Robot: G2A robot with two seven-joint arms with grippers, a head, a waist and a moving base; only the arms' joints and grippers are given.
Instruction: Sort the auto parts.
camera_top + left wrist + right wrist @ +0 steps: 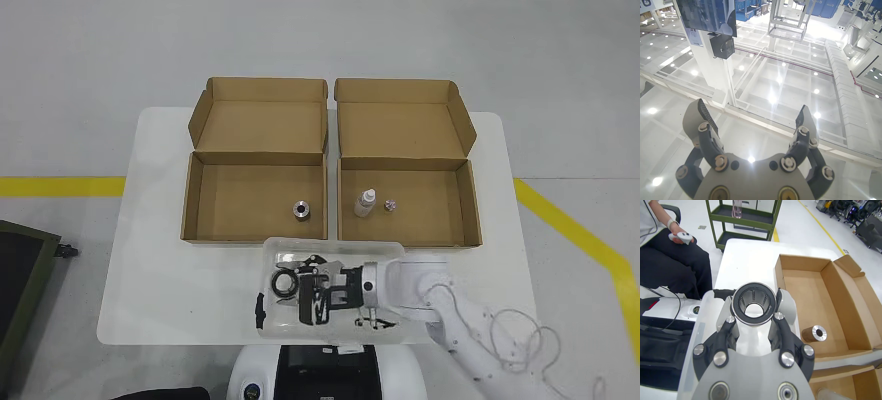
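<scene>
right gripper [754,303] clamps bearing sleeve [753,295], bore axis toward wrist camera | left gripper [752,103] spread

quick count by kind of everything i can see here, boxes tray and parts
cardboard boxes: 2
clear tray: 1
metal parts in the boxes: 2
white bottle: 1
ring in the right gripper: 1
total: 7

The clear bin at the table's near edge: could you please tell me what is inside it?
Above the clear bin, the right gripper is shut on a cylindrical bearing. Anything lying beneath the gripper is covered.
</scene>
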